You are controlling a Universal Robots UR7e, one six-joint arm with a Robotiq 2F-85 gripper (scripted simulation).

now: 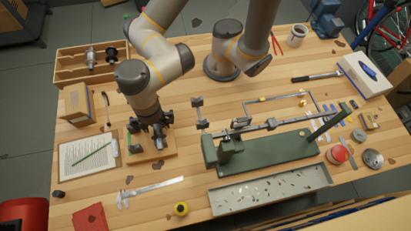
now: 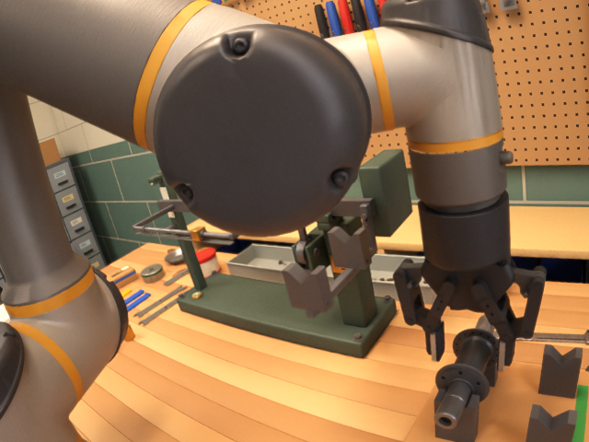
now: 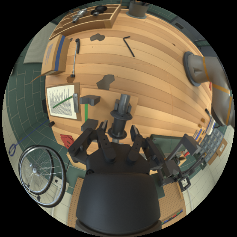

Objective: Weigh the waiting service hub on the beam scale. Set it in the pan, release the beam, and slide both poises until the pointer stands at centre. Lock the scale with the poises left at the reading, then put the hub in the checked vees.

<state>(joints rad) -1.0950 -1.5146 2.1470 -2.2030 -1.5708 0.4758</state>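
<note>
The service hub (image 2: pixel 464 368) (image 1: pixel 158 138) (image 3: pixel 119 117), a dark flanged cylinder with a steel axle end, lies across a pair of vee blocks on a wooden board at the bench's left-centre. My gripper (image 2: pixel 468 345) (image 3: pixel 118 130) is lowered over the hub's middle with a finger on either side of the barrel, and it is open and holds nothing. The green beam scale (image 1: pixel 261 148) (image 2: pixel 285 304) stands to the right, with its vee-shaped pan (image 1: pixel 198 111) (image 2: pixel 328 266) empty. A second pair of vee blocks (image 2: pixel 559 387) (image 3: pixel 89 110) by a green strip sits on the same board.
A grey tray (image 1: pixel 269 188) of small parts lies in front of the scale. A wooden rack (image 1: pixel 90 61) at the back left holds two other hubs. A clipboard (image 1: pixel 88 154), a cardboard box (image 1: pixel 77 104) and calipers (image 1: pixel 148 190) lie around the board.
</note>
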